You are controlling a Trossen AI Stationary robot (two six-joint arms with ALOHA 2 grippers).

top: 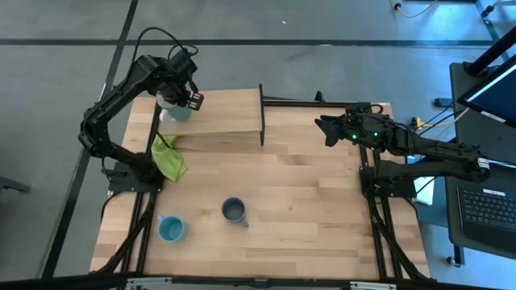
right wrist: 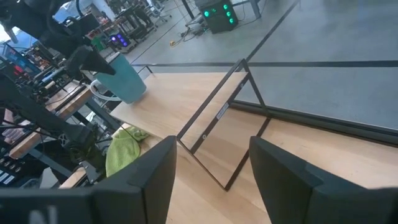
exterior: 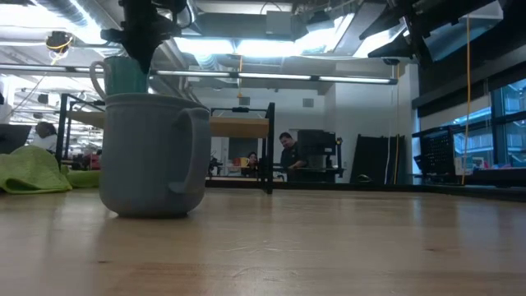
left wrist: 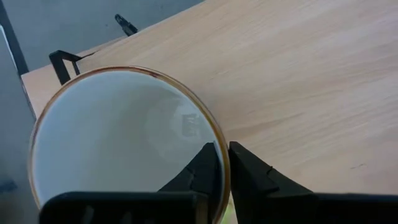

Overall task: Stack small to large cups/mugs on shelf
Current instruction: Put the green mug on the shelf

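My left gripper (top: 184,97) is shut on the pale green mug (top: 174,111) above the far left end of the shelf (top: 222,113); the mug's white inside shows in the left wrist view (left wrist: 118,137). The dark grey-blue mug (top: 235,211) and the light blue mug (top: 170,229) stand upright on the tabletop near the front. My right gripper (top: 326,129) is open and empty, held over the table's right side, right of the shelf. My left gripper pinches the pale green mug's rim wall (left wrist: 221,152), one finger (left wrist: 202,171) inside the mug and one finger (left wrist: 255,177) outside. The fingers come from above, pointing down. The mug hangs upright below them over the shelf; whether its base touches the board I cannot tell.
A lime-green cloth (top: 168,158) lies on the tabletop at the left, just in front of the shelf. The shelf's black metal end frame (top: 262,113) stands at its right end. People and desks show in the room beyond the table.
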